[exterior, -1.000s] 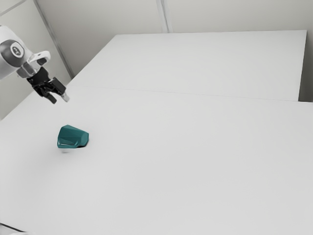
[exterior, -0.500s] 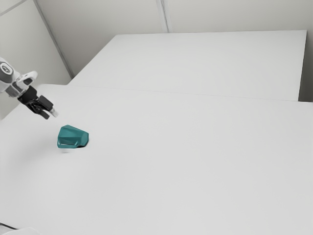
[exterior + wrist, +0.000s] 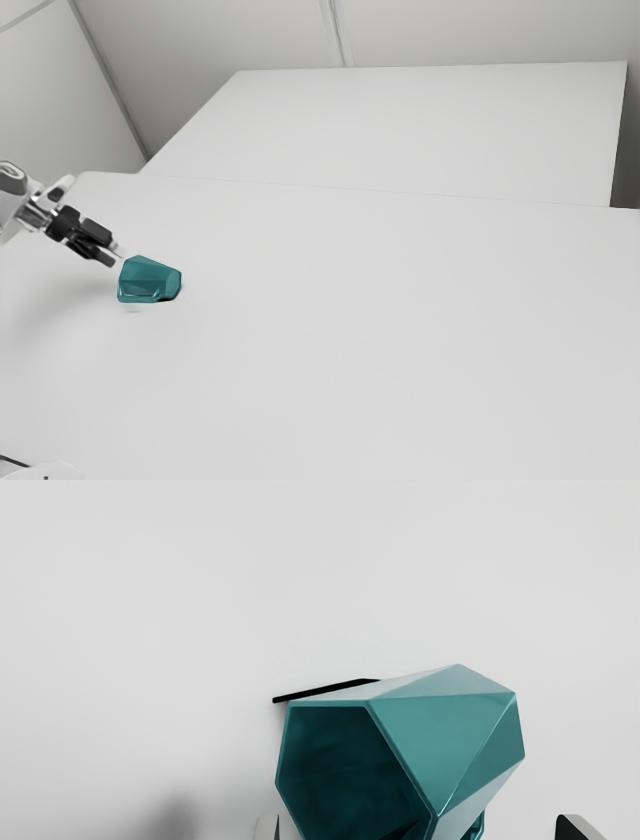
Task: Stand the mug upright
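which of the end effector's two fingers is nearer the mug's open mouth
The finger by the soft grey shadow; the other finger stands past the mug's faceted outer wall.

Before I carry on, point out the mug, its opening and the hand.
Mug [image 3: 435, 745]: wrist view, on its outer side.
Opening [image 3: 340, 765]: wrist view, on the dark inside.
Hand [image 3: 115, 257]: exterior view, midway between its fingertips.

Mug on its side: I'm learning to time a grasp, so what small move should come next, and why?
I'd probably ease the pincer a little farther toward the mug, fingers open, before closing. The mug lies tipped over, and in the wrist view it shows between two well-spread fingertips, mostly ahead of them, so closing now might catch little of it.
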Available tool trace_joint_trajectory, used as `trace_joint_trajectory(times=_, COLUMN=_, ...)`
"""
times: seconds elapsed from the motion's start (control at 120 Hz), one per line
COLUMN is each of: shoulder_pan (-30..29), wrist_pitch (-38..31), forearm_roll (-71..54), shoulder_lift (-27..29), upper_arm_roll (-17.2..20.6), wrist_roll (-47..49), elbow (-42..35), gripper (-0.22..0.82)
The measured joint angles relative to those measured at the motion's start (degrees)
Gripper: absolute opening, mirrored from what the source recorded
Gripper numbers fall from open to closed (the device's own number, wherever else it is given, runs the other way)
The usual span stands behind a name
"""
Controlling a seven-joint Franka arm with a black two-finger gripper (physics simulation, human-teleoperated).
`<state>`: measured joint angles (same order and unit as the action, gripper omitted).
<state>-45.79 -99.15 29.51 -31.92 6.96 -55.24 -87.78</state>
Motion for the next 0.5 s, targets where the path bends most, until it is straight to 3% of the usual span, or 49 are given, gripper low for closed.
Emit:
trace_joint_trajectory(times=0.325, shoulder_pan=-0.61, wrist_pitch=2.72, forearm_roll=4.36, shoulder_lift=-0.78, upper_arm_roll=0.73, wrist_roll=-1.85, elbow=-2.39, gripper=0.6)
trace_joint_trajectory(times=0.5, shoulder_pan=-2.21, wrist_pitch=3.35, forearm_roll=5.64, shoulder_lift=-0.81, upper_arm_roll=3.07, wrist_roll=-2.53, elbow=-3.7, gripper=0.6)
